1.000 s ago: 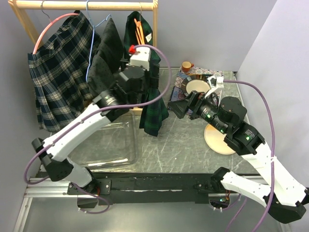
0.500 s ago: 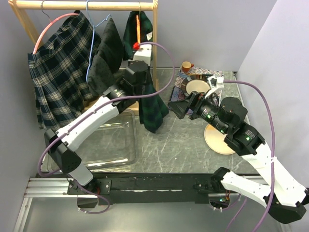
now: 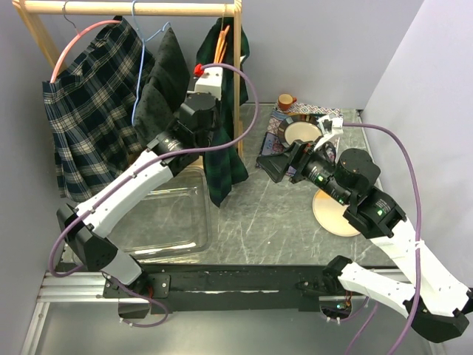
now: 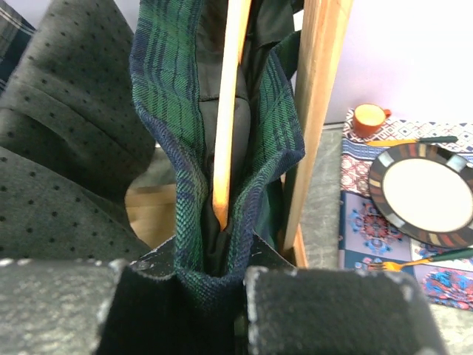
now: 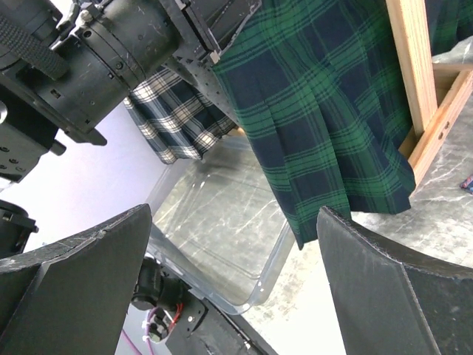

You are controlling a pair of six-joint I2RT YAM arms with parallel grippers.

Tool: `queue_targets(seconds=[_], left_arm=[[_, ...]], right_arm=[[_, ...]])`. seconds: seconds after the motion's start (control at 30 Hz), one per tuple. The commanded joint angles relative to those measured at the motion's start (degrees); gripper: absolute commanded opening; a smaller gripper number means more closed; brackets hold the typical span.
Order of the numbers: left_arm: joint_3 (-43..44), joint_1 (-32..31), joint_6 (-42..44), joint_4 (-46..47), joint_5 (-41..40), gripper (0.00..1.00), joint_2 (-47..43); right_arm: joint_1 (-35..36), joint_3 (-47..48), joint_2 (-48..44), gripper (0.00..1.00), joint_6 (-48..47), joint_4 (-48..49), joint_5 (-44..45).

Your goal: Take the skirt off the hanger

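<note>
Stretched long with the left arm, from its base diagonally up to the wooden rack (image 3: 238, 66), wrist raised and pointed at the far rail. Clamped with the left gripper (image 4: 213, 290) on a fold of the green plaid skirt (image 3: 222, 166), cloth bunched tight between the two padded fingers (image 4: 325, 307). Just above that grip, inside the fold: the lower tip of the orange hanger (image 4: 229, 111). Just right of the grip, the rack's upright post; to its left, a dark dotted garment (image 4: 66, 148).

Bent at the elbow on the right arm, wrist turned leftward, high over the table (image 3: 281, 222). Spread wide at the right gripper (image 3: 270, 164), nothing between the fingers, aimed at the skirt's lower half and apart from it. Ahead of and below that gripper, a clear bin (image 5: 222, 259); behind it, a patterned placemat (image 3: 277, 127) with a plate (image 3: 301, 132) and an orange mug (image 3: 286, 101).

As for the skirt: dark green and navy tartan, pleated. Draped around the hanger above the left gripper, at the right end of the rail. Pinched into a narrow channel at the grip, then falling loose below it. Hem dangling beside the bin's far right corner; cannot tell whether touching the table.
</note>
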Motion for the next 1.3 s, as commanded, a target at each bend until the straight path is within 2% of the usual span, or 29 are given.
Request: queue_targets(seconds=[0.0, 0.17, 0.3, 0.43, 0.63, 0.87, 1.0, 1.1, 1.27], left_arm=[[6.08, 0.09, 2.31, 13.22, -3.97, 0.01, -3.26], [8.55, 0.18, 5.73, 16.57, -4.15, 0.01, -3.26], [11.36, 0.18, 5.31, 14.12, -3.71, 0.01, -3.17], [10.40, 0.18, 0.74, 7.02, -2.66, 0.01, -5.71], [8.46, 0.26, -3.92, -3.45, 4.37, 0.01, -13.62], [9.52, 0.18, -6.82, -16.89, 12.10, 0.01, -21.36], [9.00, 0.26, -9.19, -25.95, 11.66, 0.01, -27.07], [5.40, 0.26, -9.55, -26.49, 18.42, 0.01, -32.95], [0.65, 0.18, -10.78, -26.85, 29.84, 0.01, -40.95]], right_arm=[[0.37, 0.30, -0.85, 1.00, -0.85, 2.48, 0.40], [0.37, 1.70, -0.85, 1.00, -1.73, 1.07, 1.64], [0.29, 2.58, -1.03, 1.00, -1.74, 0.37, 1.99], [0.37, 3.29, -1.47, 1.00, -1.03, -0.16, 2.43], [0.37, 4.69, -0.59, 1.00, -0.50, -0.51, 2.96], [0.37, 13.74, 4.33, 1.00, -1.91, -3.76, 1.91], [0.37, 17.34, 6.44, 0.99, -3.31, -1.84, -1.07], [0.37, 18.23, 8.02, 0.96, -7.17, 6.76, -4.68], [0.37, 31.22, 14.95, 0.93, -8.16, 8.62, -7.94]])
